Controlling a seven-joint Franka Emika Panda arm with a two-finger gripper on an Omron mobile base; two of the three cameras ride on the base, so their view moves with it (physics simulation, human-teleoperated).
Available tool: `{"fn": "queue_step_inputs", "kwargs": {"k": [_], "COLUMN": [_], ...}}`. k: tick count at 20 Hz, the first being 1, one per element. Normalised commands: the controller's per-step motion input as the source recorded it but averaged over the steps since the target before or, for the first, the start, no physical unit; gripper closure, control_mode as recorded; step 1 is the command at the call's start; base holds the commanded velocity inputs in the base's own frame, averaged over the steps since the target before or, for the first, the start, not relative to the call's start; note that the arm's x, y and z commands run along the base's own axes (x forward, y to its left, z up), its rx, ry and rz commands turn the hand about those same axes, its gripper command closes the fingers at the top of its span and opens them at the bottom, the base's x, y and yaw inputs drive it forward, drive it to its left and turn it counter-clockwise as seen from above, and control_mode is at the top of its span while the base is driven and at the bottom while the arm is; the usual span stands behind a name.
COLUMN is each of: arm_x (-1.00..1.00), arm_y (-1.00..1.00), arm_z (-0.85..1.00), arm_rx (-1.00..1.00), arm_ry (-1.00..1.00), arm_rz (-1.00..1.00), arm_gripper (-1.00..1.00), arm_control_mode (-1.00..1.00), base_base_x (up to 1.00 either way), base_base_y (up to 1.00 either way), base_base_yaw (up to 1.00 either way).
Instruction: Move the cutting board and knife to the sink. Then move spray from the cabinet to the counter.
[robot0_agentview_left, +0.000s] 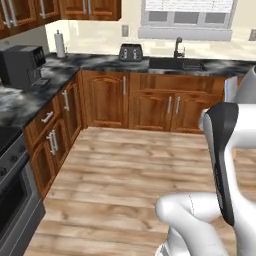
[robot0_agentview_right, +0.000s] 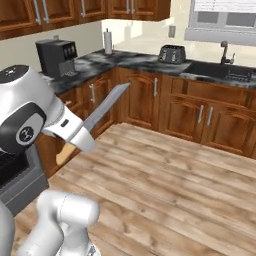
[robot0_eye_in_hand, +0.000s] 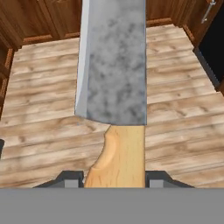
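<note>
Being carried above the wooden floor, the knife (robot0_eye_in_hand: 114, 87) is being pinched by its tan handle in the gripper (robot0_eye_in_hand: 114, 179); stiff, light, likely slippery, it is being held well short of the sink (robot0_agentview_right: 220, 71).

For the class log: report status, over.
Jaws shut on the grey-blue-bladed knife with a tan wooden handle, gripper mid-air over the plank floor. Dark recessed sink across the room, beyond the robot. Nothing in between.

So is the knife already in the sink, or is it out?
Out. The knife is held by its tan handle between the jaws, above the wooden floor, far from the sink.
</note>
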Motion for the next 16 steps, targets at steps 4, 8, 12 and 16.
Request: {"fn": "queue_step_inputs", "kwargs": {"k": [4,8,12,16], "arm_x": [0.00,0.00,0.00,0.00], "arm_y": [0.00,0.00,0.00,0.00], "arm_z": [0.00,0.00,0.00,0.00], "arm_rx": [0.00,0.00,0.00,0.00], "arm_ry": [0.00,0.00,0.00,0.00], "arm_rz": [0.00,0.00,0.00,0.00], "arm_gripper": [1.00,1.00,1.00,1.00], "arm_control_mode": [1.00,1.00,1.00,1.00], "base_base_x": [1.00,1.00,1.00,1.00], "base_base_y": [0.02,-0.03,-0.06,-0.08], "base_base_yaw": [0.00,0.00,0.00,0.00]}}
